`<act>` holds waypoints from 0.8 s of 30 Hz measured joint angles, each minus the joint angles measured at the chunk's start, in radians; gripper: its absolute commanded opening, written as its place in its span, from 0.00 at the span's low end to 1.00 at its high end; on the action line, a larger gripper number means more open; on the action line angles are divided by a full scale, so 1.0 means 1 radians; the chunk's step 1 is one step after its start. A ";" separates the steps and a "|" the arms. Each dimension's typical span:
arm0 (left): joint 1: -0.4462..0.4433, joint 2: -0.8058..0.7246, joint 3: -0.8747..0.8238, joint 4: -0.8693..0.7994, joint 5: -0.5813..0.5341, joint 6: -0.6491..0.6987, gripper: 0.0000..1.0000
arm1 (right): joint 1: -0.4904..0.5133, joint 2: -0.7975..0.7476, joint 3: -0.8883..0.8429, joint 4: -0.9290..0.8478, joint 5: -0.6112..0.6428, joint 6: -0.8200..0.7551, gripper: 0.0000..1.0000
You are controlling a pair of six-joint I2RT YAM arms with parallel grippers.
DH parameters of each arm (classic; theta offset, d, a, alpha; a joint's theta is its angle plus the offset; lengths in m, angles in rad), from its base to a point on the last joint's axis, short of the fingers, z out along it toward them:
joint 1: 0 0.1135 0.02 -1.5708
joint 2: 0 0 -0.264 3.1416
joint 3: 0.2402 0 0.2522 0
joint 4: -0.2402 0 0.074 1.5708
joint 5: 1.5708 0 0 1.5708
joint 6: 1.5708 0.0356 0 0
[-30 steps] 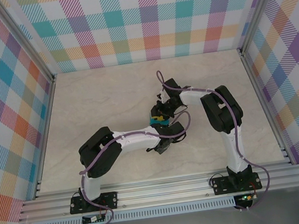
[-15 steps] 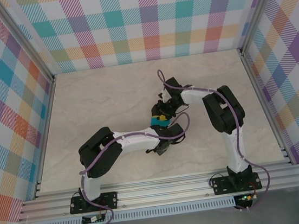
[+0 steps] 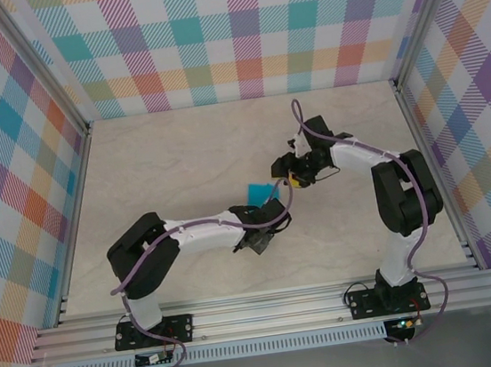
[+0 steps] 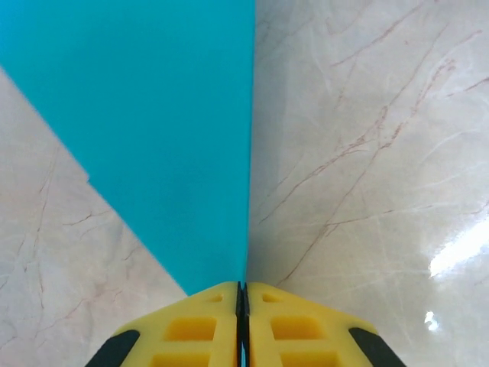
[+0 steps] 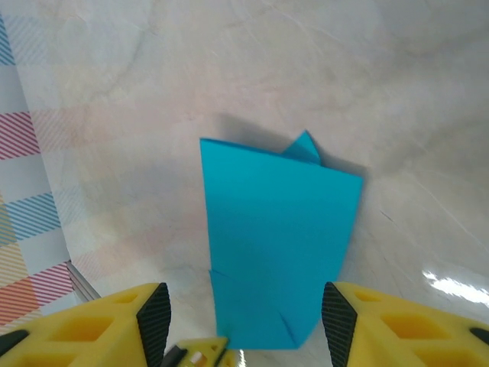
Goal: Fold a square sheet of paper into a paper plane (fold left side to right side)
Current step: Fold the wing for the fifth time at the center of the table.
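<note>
Now | left gripper (image 4: 241,284): fingers pressed together, pinching near corner of folded cyan paper (image 4: 168,115) | crease runs straight ahead from those fingers | right gripper (image 5: 244,310): spread wide, holding nothing, paper just ahead | paper mid-table (image 3: 162,158) | left arm nearer

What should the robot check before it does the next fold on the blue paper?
1. Grip of the left gripper on the blue paper: ok, shut on its edge.
2. The right gripper free: ok, open, holding nothing.
3. Layers lined up: not ok, a little tip pokes past one edge.
4. Paper flat on the table: cannot tell.
5. Grippers apart: ok, a gap shows in the top view.
</note>
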 measured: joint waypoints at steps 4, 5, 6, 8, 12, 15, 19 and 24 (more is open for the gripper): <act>0.068 -0.080 -0.084 0.088 0.105 -0.034 0.05 | -0.003 -0.010 -0.086 0.026 -0.031 -0.003 0.57; 0.086 -0.099 -0.107 0.111 0.133 -0.046 0.05 | -0.002 -0.011 -0.105 0.033 -0.042 -0.002 0.57; 0.106 -0.118 -0.132 0.140 0.164 -0.058 0.04 | -0.003 -0.013 -0.121 0.043 -0.052 -0.002 0.59; 0.141 -0.146 -0.177 0.194 0.219 -0.080 0.04 | -0.003 -0.023 -0.149 0.059 -0.060 0.000 0.60; 0.206 -0.185 -0.257 0.291 0.317 -0.124 0.04 | -0.003 -0.063 -0.187 0.092 -0.072 0.005 0.59; 0.235 -0.198 -0.300 0.351 0.377 -0.150 0.04 | -0.003 -0.078 -0.211 0.142 -0.106 0.027 0.51; 0.257 -0.200 -0.325 0.404 0.433 -0.178 0.04 | -0.002 -0.077 -0.241 0.193 -0.154 0.064 0.38; 0.270 -0.200 -0.346 0.454 0.473 -0.201 0.03 | 0.011 -0.073 -0.251 0.230 -0.192 0.082 0.33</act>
